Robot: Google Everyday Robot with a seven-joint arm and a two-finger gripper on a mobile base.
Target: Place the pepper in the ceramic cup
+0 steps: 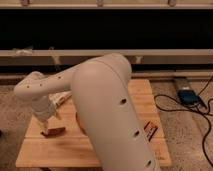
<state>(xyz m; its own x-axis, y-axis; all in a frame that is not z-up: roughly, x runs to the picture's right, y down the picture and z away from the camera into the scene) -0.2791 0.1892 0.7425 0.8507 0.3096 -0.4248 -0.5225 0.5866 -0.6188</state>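
The pepper [54,131], small and dark red-brown, lies on the left front of the wooden table [142,97]. My gripper [44,121] hangs at the end of the white arm, just above and left of the pepper's left end, very close to it. The ceramic cup is hidden behind my arm. Only a thin sliver of the orange bowl [78,120] shows at the arm's left edge.
A flat red-and-black packet [150,129] lies at the table's right front. A white block [61,97] sits behind the gripper. My bulky arm [110,115] covers the table's middle. A blue device [187,95] and cables lie on the floor to the right.
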